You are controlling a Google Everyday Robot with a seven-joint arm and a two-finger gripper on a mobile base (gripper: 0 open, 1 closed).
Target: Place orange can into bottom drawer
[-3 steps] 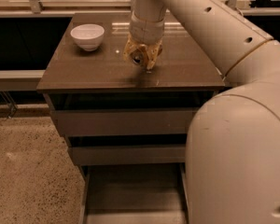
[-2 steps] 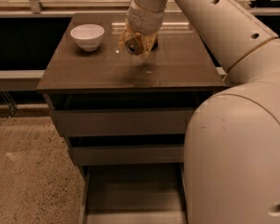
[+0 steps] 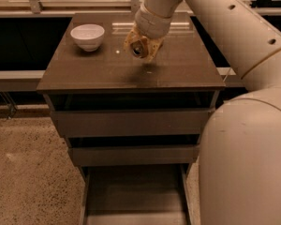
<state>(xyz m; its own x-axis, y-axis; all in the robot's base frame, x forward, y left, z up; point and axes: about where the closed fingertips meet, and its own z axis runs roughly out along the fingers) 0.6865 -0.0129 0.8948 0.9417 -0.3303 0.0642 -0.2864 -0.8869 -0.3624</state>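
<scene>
My gripper hangs over the middle of the cabinet top, a little above it. It is shut on the orange can, which lies tilted between the fingers with its silver end facing the camera. The can is clear of the surface and throws a small shadow below. The bottom drawer stands pulled out at the foot of the cabinet, its flat dark floor bare. The gripper is well above and behind it.
A white bowl sits at the back left of the cabinet top. The two upper drawers are slightly ajar. My arm's bulky body fills the right side. Speckled floor lies to the left.
The gripper has kept the orange can off the cabinet top and tilted it. The bowl and drawers have not moved.
</scene>
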